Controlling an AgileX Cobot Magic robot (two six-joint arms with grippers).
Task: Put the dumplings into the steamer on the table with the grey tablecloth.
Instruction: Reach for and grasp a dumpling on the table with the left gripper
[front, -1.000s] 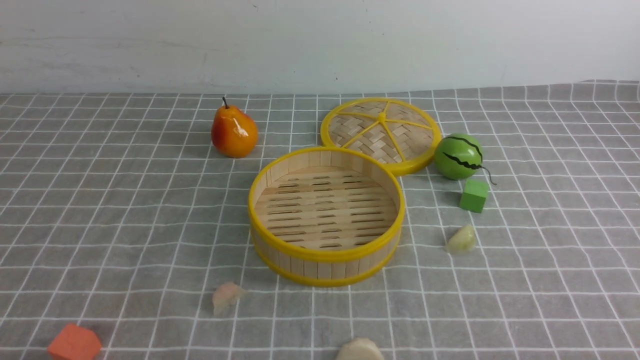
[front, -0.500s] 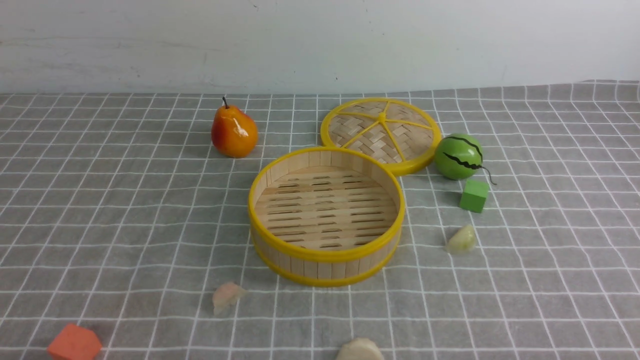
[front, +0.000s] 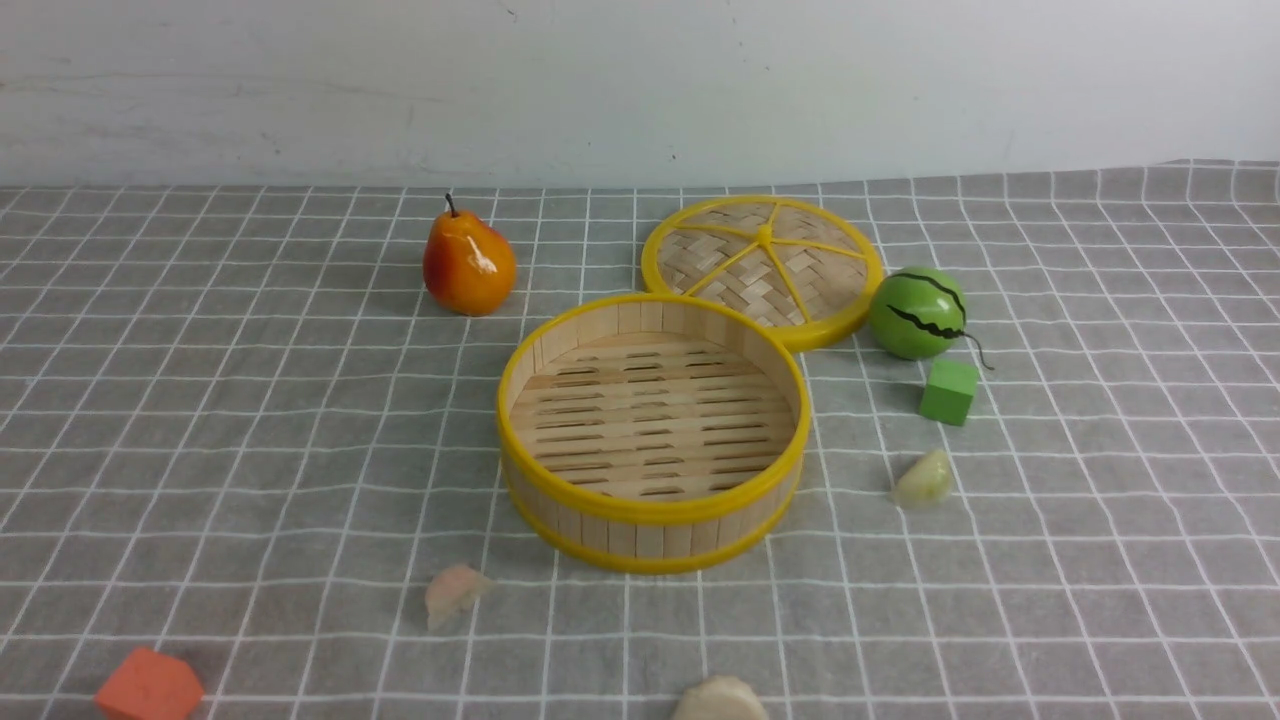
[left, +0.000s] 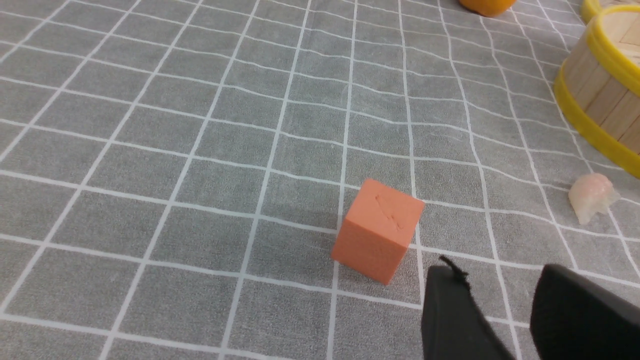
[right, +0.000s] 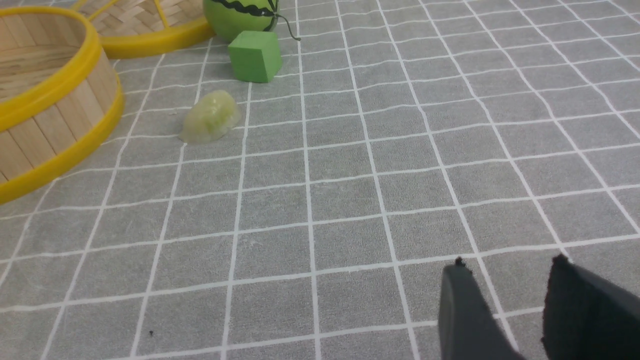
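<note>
Over the grey gridded tablecloth (front: 250, 420), backed by a pale wall (front: 640, 80), we see the left gripper (left: 497, 274) and right gripper (right: 509, 264) parted, grasping nothing.

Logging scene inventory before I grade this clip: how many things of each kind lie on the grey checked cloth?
Dumplings: 3 (pinkish, greenish, creamy white)
Steamer: 1
Woven lid: 1
Toy fruit: 2 (pear, watermelon)
Blocks: 2 (green cube, orange block)
Total: 9
</note>
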